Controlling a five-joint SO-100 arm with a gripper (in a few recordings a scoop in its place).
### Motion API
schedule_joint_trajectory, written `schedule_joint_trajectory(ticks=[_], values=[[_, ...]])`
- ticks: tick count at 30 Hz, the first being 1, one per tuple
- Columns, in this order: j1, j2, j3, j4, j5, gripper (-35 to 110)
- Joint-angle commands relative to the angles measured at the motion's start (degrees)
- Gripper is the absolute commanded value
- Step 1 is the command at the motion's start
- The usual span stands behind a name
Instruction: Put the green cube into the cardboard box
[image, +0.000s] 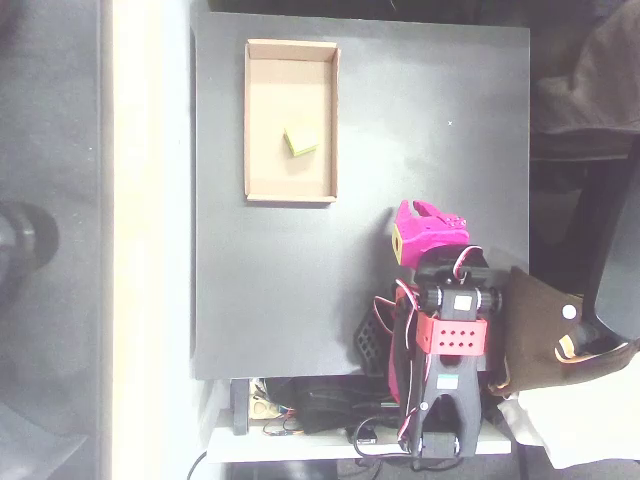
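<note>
The green cube (300, 142) lies inside the cardboard box (252, 120), a shallow tan tray at the upper left of the black table, a little right of the tray's middle and turned at an angle. My magenta gripper (421, 208) hovers over the table's lower right part, well away from the box, folded back close to the arm's base. Its fingers point toward the top of the picture and nothing shows between them. From straight above I cannot make out whether the jaws are open or shut.
The black table (400, 110) ends at a pale strip on the left. The arm's base with cables (330, 410) crowds the bottom edge. A brown cloth-like object (535, 330) lies at the lower right and a dark chair (600, 150) stands at the right.
</note>
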Motion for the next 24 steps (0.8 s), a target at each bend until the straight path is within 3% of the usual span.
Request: schedule_joint_trajectory(ticks=[1, 13, 24], values=[[0.4, 1.5, 1.8, 1.0, 0.4, 3], [0.4, 1.7, 4.1, 1.5, 1.1, 3], [0.4, 6.2, 4.1, 12.8, 1.1, 3]])
